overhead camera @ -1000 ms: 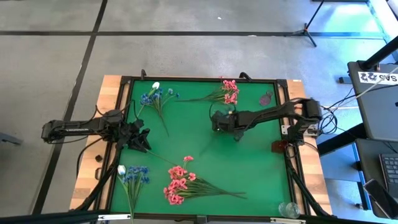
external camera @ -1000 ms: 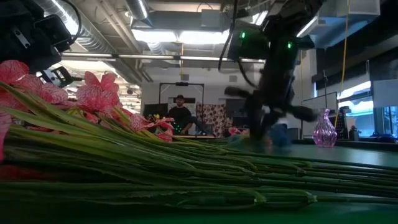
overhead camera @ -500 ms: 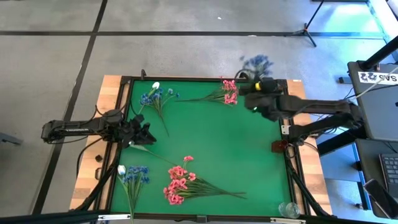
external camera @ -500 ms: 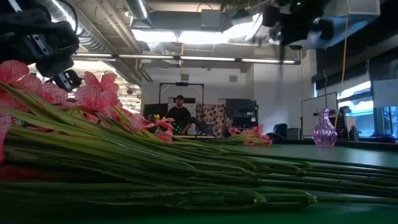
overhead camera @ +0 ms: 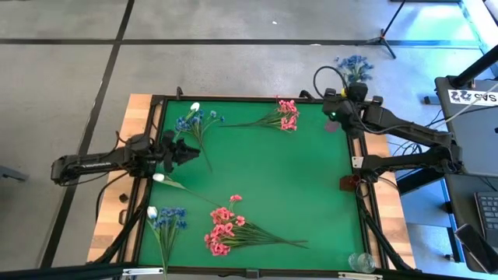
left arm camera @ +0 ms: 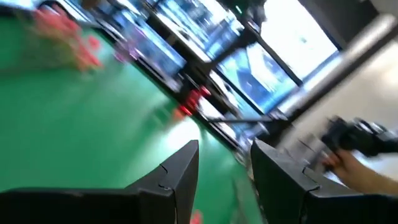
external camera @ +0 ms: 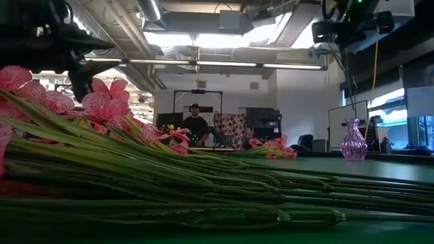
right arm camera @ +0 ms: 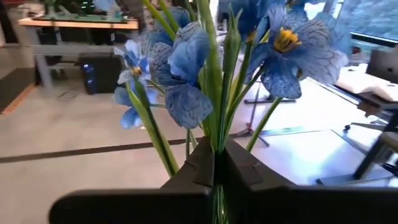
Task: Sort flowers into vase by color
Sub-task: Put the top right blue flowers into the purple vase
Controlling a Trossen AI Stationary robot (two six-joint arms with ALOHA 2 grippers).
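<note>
My right gripper is raised over the table's far right corner, shut on a blue flower spray whose blossoms reach past the far edge. The pink glass vase stands on the table near that corner. My left gripper hovers open over the table's left side, its fingers with nothing between them. A white bud lies flat on the green mat just near of it. Other blue, pink, blue and pink sprays lie on the mat. My right gripper pinches the blue spray's green stems between its two shut fingers, below the blossoms. The stems run out past the fingertips, and the blossoms fan out beyond them toward the far side. The spray is lifted clear of the table.
The mat's middle is bare green. A raised dark frame edges the mat. A red object and a clear glass sit by the right edge. In the low view pink blossoms and stems fill the foreground; a person sits far behind.
My right gripper, shut on the blue spray, has risen from the mat's middle and swung to the far right corner, carrying the blossoms past the far edge. My left gripper has moved toward the far edge, uncovering the white bud on the mat.
</note>
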